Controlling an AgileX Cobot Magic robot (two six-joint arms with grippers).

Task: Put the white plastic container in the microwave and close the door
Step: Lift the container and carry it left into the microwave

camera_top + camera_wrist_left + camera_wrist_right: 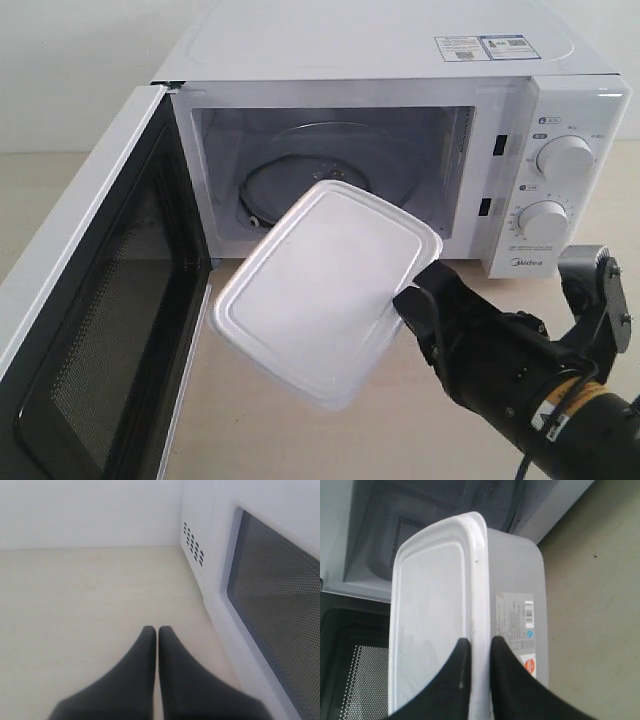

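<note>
**Gripping the translucent white rectangular plastic container (320, 290) before the white boxy microwave (400, 50)**

The black right gripper (415, 305) reaches in from the near right. Its two fingers are clamped on the rim of the container's flat lid at the tub's near right edge. In the right wrist view, one finger (455, 680) lies on the lid and the other on the side wall next to the red-marked paper label (522, 625).

The container hangs tilted in the air above the pale tabletop (300, 430), in front of the open cavity. Its far end overlaps the cavity's lower edge. Whether it has crossed the threshold cannot be told.

Inside the cavity, the round glass turntable (330, 165) lies bare. The microwave's white door (90, 300), with its black mesh-lined inner face, stands swung wide open to the near left. Two round white knobs (565, 158) sit one above the other on the right panel.

The black left gripper (157, 630) hovers over the table just beside the door's outer face and its dark window (280, 600). Its fingers are pressed together with nothing between them. Small vent slots (192, 542) show on the microwave's side wall beyond it.
</note>
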